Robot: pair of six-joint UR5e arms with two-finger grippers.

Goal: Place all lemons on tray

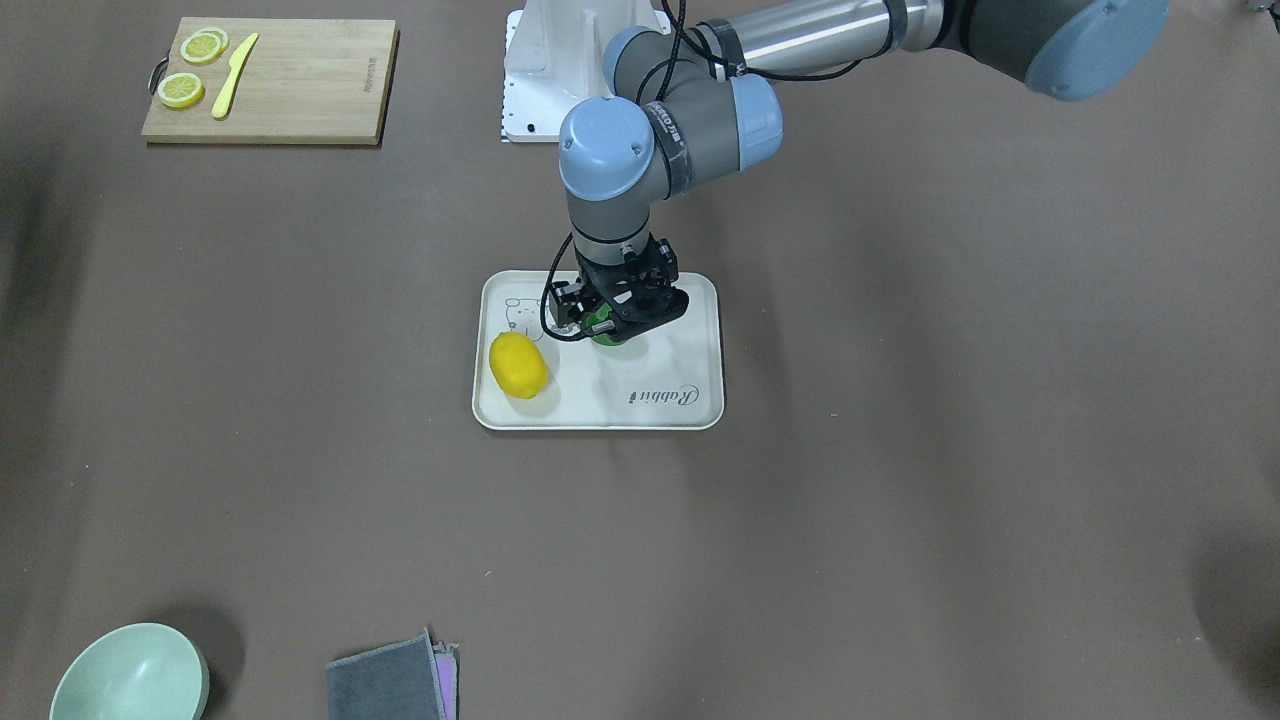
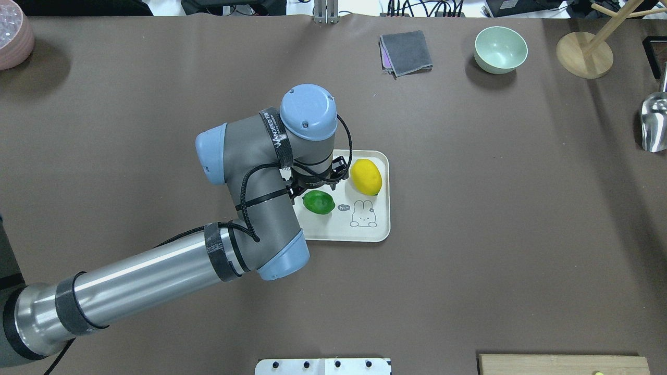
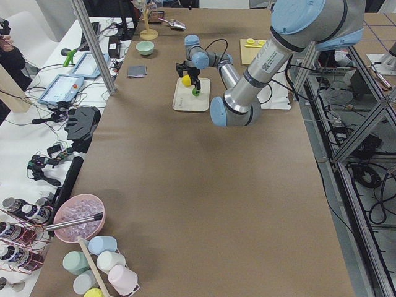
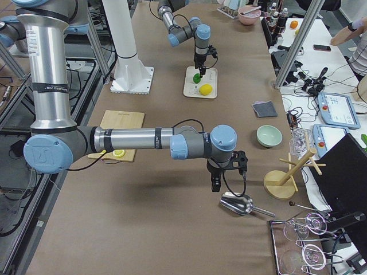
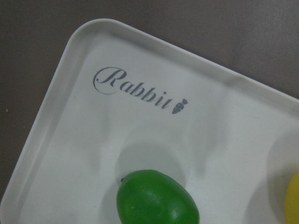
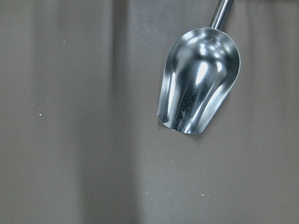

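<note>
The off-white tray (image 1: 660,400) lies mid-table, "Rabbit" script showing; it is also in the overhead view (image 2: 365,234) and the left wrist view (image 5: 60,140). The yellow lemon (image 1: 518,365) (image 2: 366,176) lies on it. The green lemon (image 1: 603,332) (image 2: 318,202) (image 5: 156,198) rests on it too. My left gripper (image 1: 618,318) hangs just above the green lemon, its fingers spread wider than the fruit. My right gripper (image 4: 217,184) is far from the tray, above a metal scoop (image 4: 236,203) (image 6: 198,84). I cannot tell whether it is open or shut.
A wooden cutting board (image 1: 300,90) with lemon slices (image 1: 180,90) and a yellow knife (image 1: 233,75) sits near the robot's right. A green bowl (image 2: 500,49), a folded grey cloth (image 2: 406,52) and a wooden stand (image 2: 583,54) line the far edge.
</note>
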